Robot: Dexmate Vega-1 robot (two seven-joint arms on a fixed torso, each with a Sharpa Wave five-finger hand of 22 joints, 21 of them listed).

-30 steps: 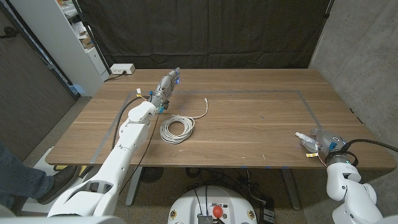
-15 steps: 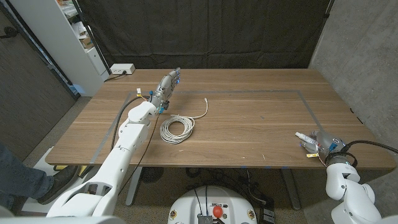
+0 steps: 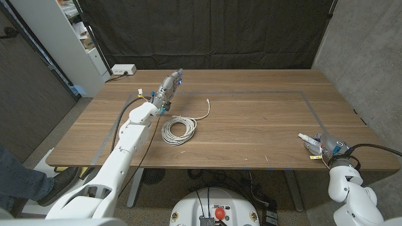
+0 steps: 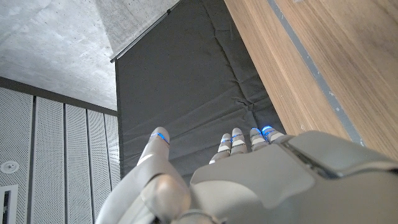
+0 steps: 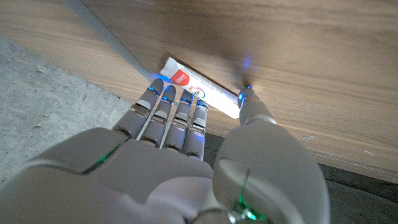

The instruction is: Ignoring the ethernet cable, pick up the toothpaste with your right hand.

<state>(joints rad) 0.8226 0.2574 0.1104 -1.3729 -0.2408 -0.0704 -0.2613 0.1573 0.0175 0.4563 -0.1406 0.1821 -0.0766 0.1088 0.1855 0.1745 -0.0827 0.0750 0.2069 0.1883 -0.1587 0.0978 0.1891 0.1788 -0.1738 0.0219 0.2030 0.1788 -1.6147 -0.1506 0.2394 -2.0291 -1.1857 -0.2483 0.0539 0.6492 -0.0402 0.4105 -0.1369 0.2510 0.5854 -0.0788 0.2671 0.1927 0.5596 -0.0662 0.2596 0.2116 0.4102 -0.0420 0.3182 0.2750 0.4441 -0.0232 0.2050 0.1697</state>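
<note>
From the head camera I see my right hand [image 3: 325, 145] near the table's [image 3: 251, 132] front right corner, over the toothpaste [image 3: 307, 137], which pokes out toward the middle. My left hand [image 3: 169, 85] stands far back, fingers extended and empty. The coiled ethernet cable [image 3: 179, 129] lies just in front of it. Left wrist view: fingers [image 4: 236, 142] straight, holding nothing. Right wrist view: fingertips [image 5: 163, 93] and thumb sit either side of the white tube [image 5: 202, 94]; I cannot tell if they clamp it.
</note>
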